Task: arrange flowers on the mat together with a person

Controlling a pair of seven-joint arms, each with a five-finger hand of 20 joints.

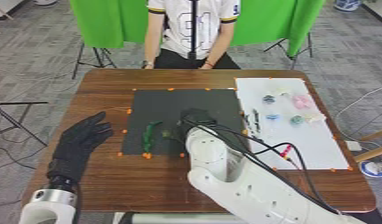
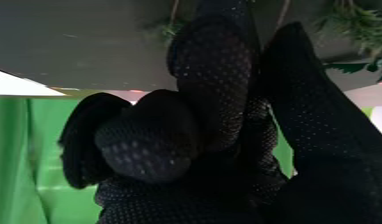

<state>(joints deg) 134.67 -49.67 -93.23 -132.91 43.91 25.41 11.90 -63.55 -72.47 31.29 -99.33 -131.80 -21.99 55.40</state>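
One green sprig (image 1: 147,137) lies between the left hand's fingers (image 1: 93,122) and right hand (image 1: 195,117)

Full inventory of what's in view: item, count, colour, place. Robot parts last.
Table: one, brown, centre
Mat: one, dark, on the table
Sheet: one, white, right of the mat
Green sprigs: at least two, green, on the mat
Small flowers: about six, pink, blue, green and pale, on the sheet
Bright piece: one, red and yellow, on the sheet
Markers: several, orange, round the mat and sheet
Curtain: one, green, behind the table
Cables: several, black, over the right arm
Arms: two, white, from the bottom edge
Left hand: one, black, over the table's left side
Right hand: one, black, at the mat
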